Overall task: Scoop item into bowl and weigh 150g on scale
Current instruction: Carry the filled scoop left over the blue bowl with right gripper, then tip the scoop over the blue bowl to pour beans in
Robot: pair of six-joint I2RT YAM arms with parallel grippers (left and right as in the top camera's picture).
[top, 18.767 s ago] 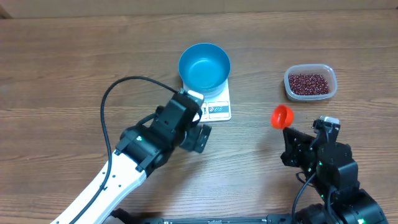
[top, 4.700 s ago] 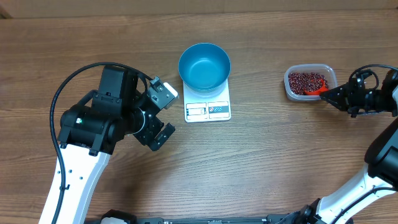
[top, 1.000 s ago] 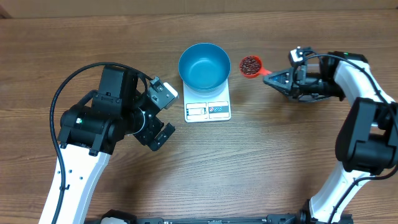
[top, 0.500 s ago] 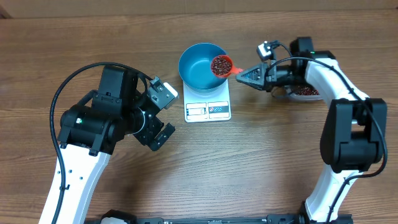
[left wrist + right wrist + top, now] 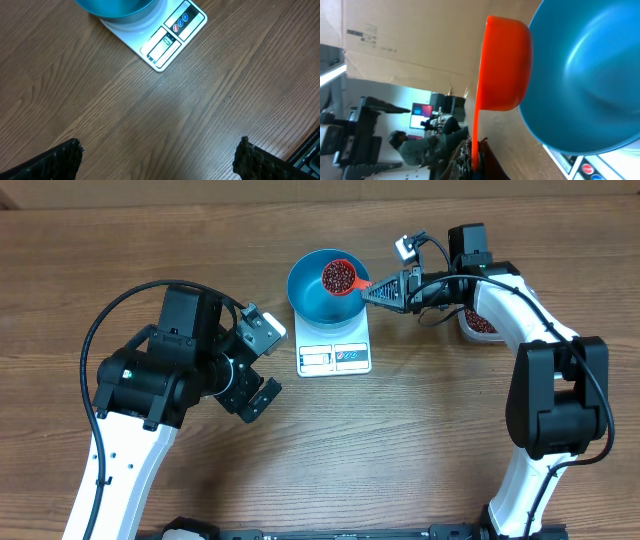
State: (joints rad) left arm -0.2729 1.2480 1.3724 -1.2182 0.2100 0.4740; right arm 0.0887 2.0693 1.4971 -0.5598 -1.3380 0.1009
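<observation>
Overhead view: the right end effector (image 5: 371, 291) is clamped together on the thin handle of the orange-red scoop (image 5: 352, 268). The scoop cup extends directly ahead of the fingertips, mouth up, and is filled with dark red-brown beans (image 5: 337, 276). The cup hangs over the interior of the blue bowl (image 5: 312, 302), above the side of the bowl nearest this end effector. In the right wrist view the cup's outer wall appears just beside the bowl rim; whether the two touch cannot be determined. The bowl stands on the white scale (image 5: 335, 358), beyond and below the scoop. The scale's display and label panel project from under the bowl. Behind the right end effector, beside its arm, a clear container (image 5: 478, 326) holds more beans and is mostly hidden by the arm.

The left end effector (image 5: 265, 363) has its jaws fully apart and grips nothing. It hovers above the bare wooden table (image 5: 420, 440). In the left wrist view, the scale lies ahead of the fingertips and well apart from them. The bowl sits farther on, cut off by the top edge of that view.
</observation>
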